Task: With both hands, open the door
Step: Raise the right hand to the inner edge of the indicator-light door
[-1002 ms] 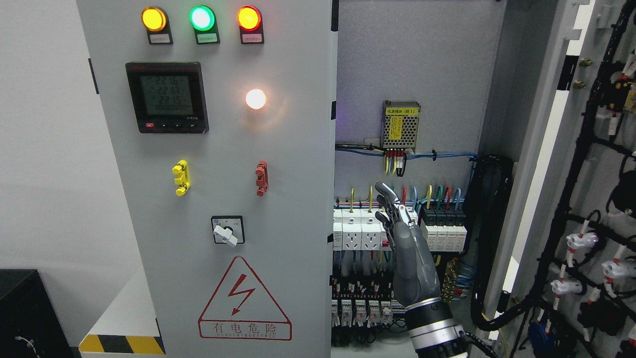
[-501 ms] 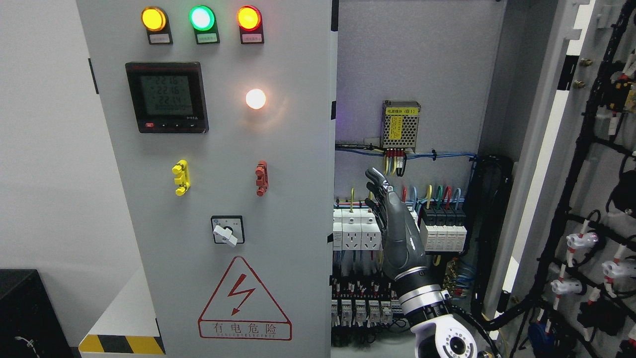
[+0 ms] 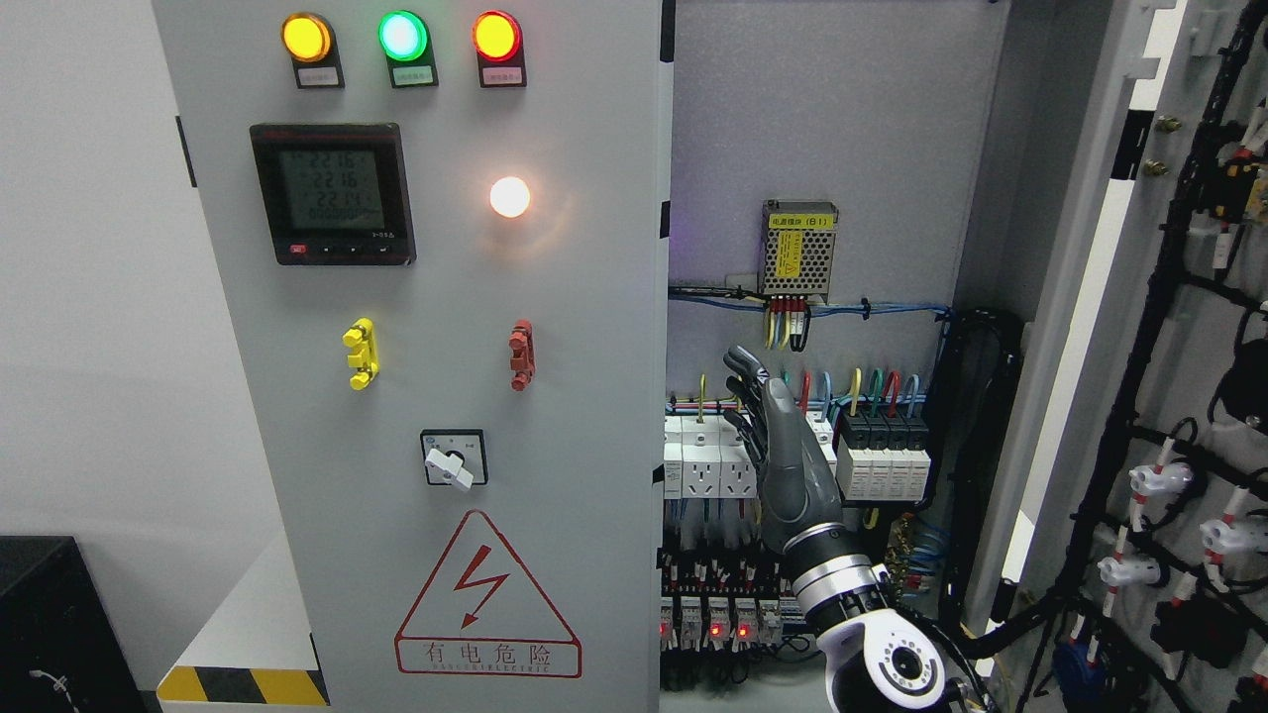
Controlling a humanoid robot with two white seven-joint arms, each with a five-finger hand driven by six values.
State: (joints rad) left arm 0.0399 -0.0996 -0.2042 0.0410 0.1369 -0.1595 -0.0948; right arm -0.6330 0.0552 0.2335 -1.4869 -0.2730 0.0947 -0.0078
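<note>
Left door (image 3: pixel 436 396): rigid, heavy steel; best gripped along its free edge. Right hand (image 3: pixel 788 465) fingers extended, holding nothing.

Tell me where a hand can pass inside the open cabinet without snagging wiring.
Freest is the bare grey back panel above the power supply. The right hand is already in front of the sockets, fingers spread. It looks crowded below among the relays and at right by the black cable bundle.
</note>
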